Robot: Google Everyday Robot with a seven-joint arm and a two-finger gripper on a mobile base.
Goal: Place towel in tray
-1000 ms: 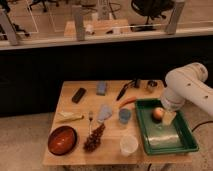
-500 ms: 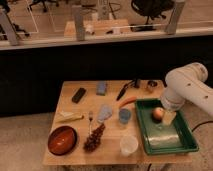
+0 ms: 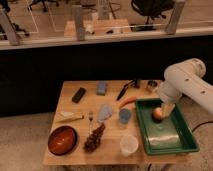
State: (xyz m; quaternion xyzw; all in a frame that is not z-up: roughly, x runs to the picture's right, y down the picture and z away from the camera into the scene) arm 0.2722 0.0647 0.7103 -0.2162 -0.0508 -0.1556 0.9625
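Note:
The towel (image 3: 104,112), a small pale blue-grey cloth, lies near the middle of the wooden table (image 3: 75,107), left of a small blue cup (image 3: 124,116). At the table's right end sits the dark green tray (image 3: 186,136). My white arm reaches in from the right, and the gripper (image 3: 166,112) hangs open over the tray's far part, right beside an orange round fruit (image 3: 157,114) lying in the tray. Nothing shows between its fingers. The towel is well to the gripper's left, apart from it.
On the table are a red-brown bowl (image 3: 62,140), a dark brown cluster (image 3: 94,138), a fork (image 3: 90,120), a clear cup (image 3: 129,145), a black block (image 3: 78,95), a blue-grey block (image 3: 102,88), a black tool (image 3: 122,91) and a small can (image 3: 151,85).

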